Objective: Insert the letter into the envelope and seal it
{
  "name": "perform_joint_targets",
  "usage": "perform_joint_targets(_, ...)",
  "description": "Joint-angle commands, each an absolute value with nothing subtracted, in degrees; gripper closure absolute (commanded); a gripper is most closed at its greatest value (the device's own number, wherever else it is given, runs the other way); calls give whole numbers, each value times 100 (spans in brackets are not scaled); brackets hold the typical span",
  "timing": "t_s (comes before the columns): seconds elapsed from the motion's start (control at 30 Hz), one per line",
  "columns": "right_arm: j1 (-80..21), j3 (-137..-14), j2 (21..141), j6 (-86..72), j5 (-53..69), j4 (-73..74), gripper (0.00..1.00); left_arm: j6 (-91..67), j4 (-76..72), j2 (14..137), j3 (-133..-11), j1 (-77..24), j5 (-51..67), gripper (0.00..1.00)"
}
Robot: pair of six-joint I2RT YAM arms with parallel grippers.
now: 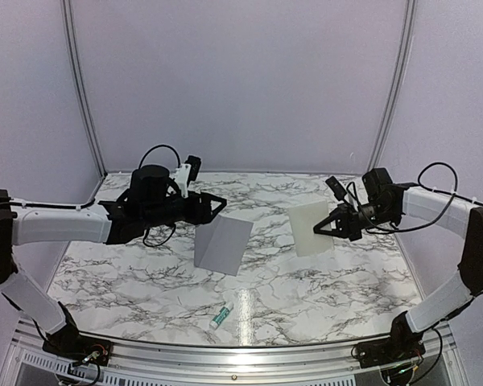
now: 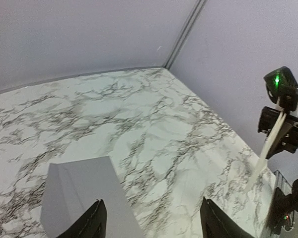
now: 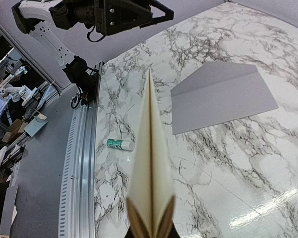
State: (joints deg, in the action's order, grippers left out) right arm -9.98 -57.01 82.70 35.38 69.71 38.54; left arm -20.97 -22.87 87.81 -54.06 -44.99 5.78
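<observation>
Right gripper [image 1: 320, 227]: closed on the letter [image 1: 304, 221], pinching one long edge about midway along. The sheet stands out ahead of the fingertips, clear of the table [image 1: 306, 297].
Letter attitude: in the right wrist view it runs edge-on and folded along its centre crease. Judgement: the fold stiffens the thin sheet so that it does not droop while carried.
Left gripper [image 1: 220, 204]: open, nothing between the fingers [image 2: 92, 223].
Envelope [image 1: 223, 245]: lies on the table just below and ahead of the left fingertips, not touching them. It is well apart from the right gripper, off to the side the letter points toward.
Envelope flap: appears unfolded and unsealed, so the pocket is probably accessible; the mouth itself cannot be made out.
Glue tube [image 1: 221, 315]: lies on the table nearer the arm bases than either gripper, untouched.
Step in hand (judgement): the letter is lifted and aimed at the envelope; insertion is not yet done.
Next move requires: the left gripper to steady or open the envelope while the leading edge enters the pocket.
Risk: the sheet may buckle against the flap.
</observation>
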Motion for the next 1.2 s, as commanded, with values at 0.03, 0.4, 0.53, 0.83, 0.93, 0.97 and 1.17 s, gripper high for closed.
perform_joint_targets(0.03,-938,-5635,8406,4205,6850,4210,100,-1915,-984,8969,-5304,-3930,308,33)
perform_joint_targets(0.4,-930,-5470,8194,4254,6702,4156,100,-2853,-862,10214,-5633,-3077,1481,44)
perform_joint_targets(0.53,-933,-5462,8208,4261,6668,4138,100,-2900,-940,10534,-5774,-2991,1653,45)
perform_joint_targets(0.83,-938,-5459,8244,4261,6662,4164,100,-3047,-1098,11117,-6076,-2931,2134,64)
perform_joint_targets(0.93,-934,-5473,8257,4257,6662,4159,100,-3059,-1115,11164,-6132,-2927,2212,70)
perform_joint_targets(0.97,-934,-5472,8265,4260,6669,4162,100,-3059,-1118,11177,-6142,-2931,2231,72)
perform_joint_targets(1.17,-939,-5476,8305,4280,6695,4184,100,-3097,-1126,11315,-6230,-2933,2421,79)
